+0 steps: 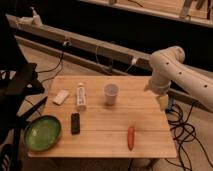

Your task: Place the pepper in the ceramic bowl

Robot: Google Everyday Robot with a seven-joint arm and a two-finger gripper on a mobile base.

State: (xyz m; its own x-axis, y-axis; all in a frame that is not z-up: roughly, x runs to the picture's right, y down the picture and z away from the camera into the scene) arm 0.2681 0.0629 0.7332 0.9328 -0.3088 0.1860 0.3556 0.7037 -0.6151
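Observation:
The pepper (130, 137), slim and orange-red, lies on the wooden table (145, 107) near its front edge, right of centre, with its point toward the front. The ceramic bowl (42, 133), round, green and glossy, sits at the table's front left corner. My gripper (162, 102) hangs from the white arm (172, 65) over the table's right edge, above and behind the pepper and apart from it. It holds nothing that I can see. The bowl is far to its left.
A black bar (75, 123) lies right of the bowl. A white tube (80, 96), a small whitish packet (61, 96) and a whitish cup (111, 93) stand further back. Cables (185, 130) lie on the floor at the right. A dark frame (15, 95) stands left.

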